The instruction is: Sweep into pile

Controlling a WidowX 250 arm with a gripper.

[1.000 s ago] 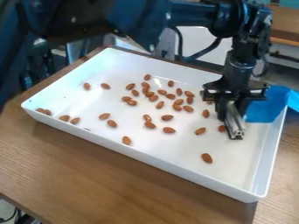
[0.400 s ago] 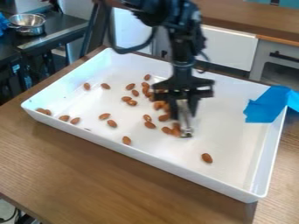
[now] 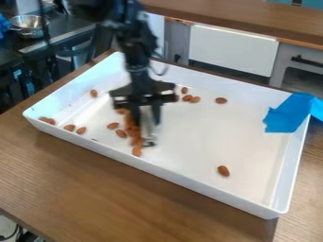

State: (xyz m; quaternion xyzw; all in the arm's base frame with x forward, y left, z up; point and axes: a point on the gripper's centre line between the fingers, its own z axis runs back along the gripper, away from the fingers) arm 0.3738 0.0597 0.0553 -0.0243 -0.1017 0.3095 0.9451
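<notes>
My gripper [image 3: 146,127] hangs down inside the left half of a white tray [image 3: 252,201], with a metallic strip-like tool [image 3: 148,128] upright between its fingers, its lower end at the tray floor. Against the tool's left side a clump of brown almonds [image 3: 133,133] is bunched, partly hidden by the gripper. Loose almonds [image 3: 75,129] lie farther left, some at the left corner. Several almonds [image 3: 191,99] rest behind and to the right, near the back wall, and a single almond [image 3: 223,170] lies at the front right.
Blue tape [image 3: 288,113] hangs over the tray's right wall. The tray stands on a wooden table [image 3: 82,179]. A metal bowl [image 3: 28,24] is on a dark counter at the back left, and white cabinets [image 3: 232,49] stand behind.
From the tray's right side my gripper has moved left with the tool. Many scattered almonds have been pushed left into a clump; the front-right almond has stayed where it was.
</notes>
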